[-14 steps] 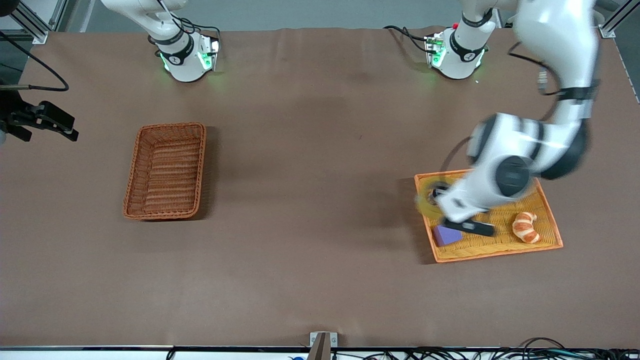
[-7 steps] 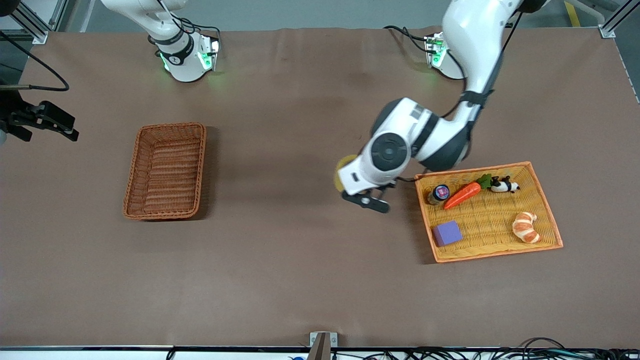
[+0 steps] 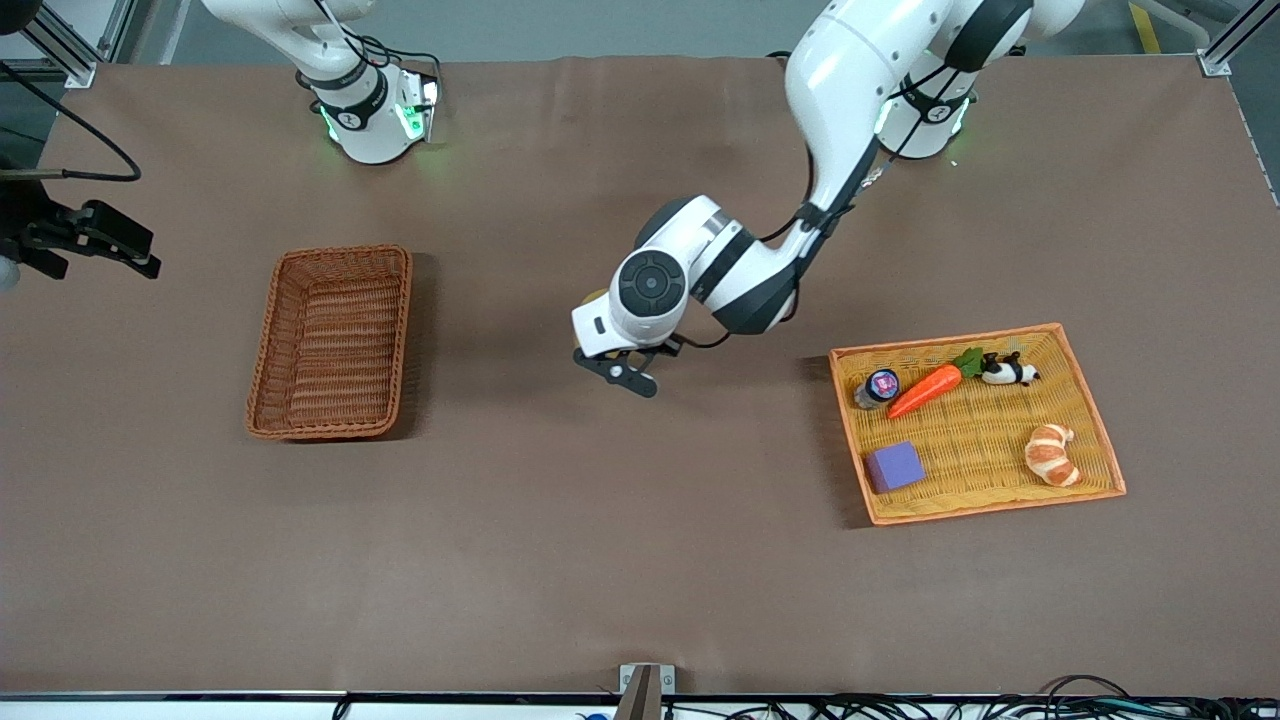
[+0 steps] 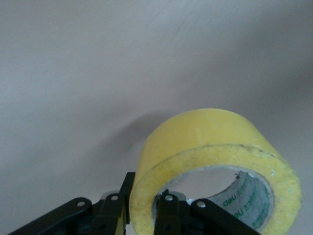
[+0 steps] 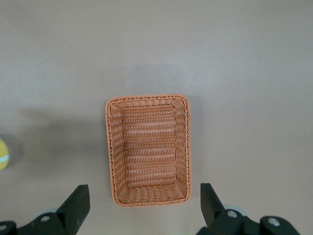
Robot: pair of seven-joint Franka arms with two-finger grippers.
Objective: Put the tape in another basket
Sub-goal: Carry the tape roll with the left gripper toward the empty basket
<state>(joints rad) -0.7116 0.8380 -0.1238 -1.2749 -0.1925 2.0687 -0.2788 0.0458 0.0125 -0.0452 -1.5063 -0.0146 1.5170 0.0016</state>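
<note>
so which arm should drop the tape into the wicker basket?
Right. The left gripper is shut on the tape, mid-table. The right gripper hangs open and empty above the basket.

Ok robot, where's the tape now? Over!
Left gripper shut on tape, over bare table between tray and basket. Right gripper open above basket. Nothing in the way.

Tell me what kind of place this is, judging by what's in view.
Most likely a robotics lab test bench. Two arms are bolted to a cloth-covered table, cables run along its near edge, and toy props such as a carrot and a croissant sit in a flat yellow tray.
</note>
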